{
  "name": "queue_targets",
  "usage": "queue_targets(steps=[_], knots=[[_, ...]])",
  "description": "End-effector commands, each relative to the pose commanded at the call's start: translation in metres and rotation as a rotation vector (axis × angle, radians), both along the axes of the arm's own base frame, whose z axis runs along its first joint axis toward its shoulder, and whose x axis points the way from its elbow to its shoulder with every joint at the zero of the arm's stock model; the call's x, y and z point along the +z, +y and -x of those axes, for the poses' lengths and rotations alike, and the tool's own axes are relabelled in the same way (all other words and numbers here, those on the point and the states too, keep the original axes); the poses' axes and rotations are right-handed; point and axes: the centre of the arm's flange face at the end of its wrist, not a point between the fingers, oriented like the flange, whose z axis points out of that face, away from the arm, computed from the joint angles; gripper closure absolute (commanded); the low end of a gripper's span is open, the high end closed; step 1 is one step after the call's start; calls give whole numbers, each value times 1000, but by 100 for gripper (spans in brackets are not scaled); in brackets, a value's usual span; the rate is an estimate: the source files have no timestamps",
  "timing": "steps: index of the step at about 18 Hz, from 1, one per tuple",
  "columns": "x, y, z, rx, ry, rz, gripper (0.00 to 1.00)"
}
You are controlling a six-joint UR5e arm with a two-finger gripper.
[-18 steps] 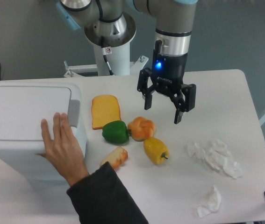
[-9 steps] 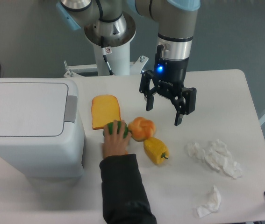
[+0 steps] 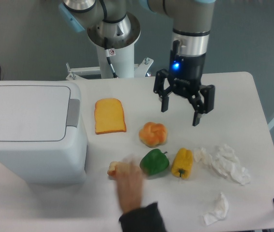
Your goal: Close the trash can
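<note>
— Where is the trash can sitting?

— The trash can (image 3: 30, 130) is filling the left edge of the table (image 3: 252, 96), its flat lid lying down flush and the grey tab (image 3: 73, 112) facing right. I'm hanging well apart from it, over the far middle.

— And your gripper?

— My gripper (image 3: 185, 104) is hovering released, fingers spread and grasping nothing, with bare tabletop under it and to its right as far as the table's edge.

— What is lying between you and the bin?

— The toast slice (image 3: 109, 116) is lying just right of the bin. The bun (image 3: 153, 134) is sitting near and left of my fingers. Nearer still, the green pepper (image 3: 154, 162) and yellow pepper (image 3: 182, 163) are resting side by side, crumpled tissues (image 3: 223, 162) to their right. A blurred hand (image 3: 129, 186) is reaching in from the near edge, touching a small bread piece (image 3: 113, 168).
</note>
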Motion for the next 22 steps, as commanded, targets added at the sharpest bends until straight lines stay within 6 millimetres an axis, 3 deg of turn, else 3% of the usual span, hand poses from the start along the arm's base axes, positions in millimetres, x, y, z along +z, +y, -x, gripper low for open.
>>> queue_targets(steps=[11, 22], knots=[[-6, -7, 6, -69, 39, 27, 0], [7, -6, 0, -58, 54, 19, 0]])
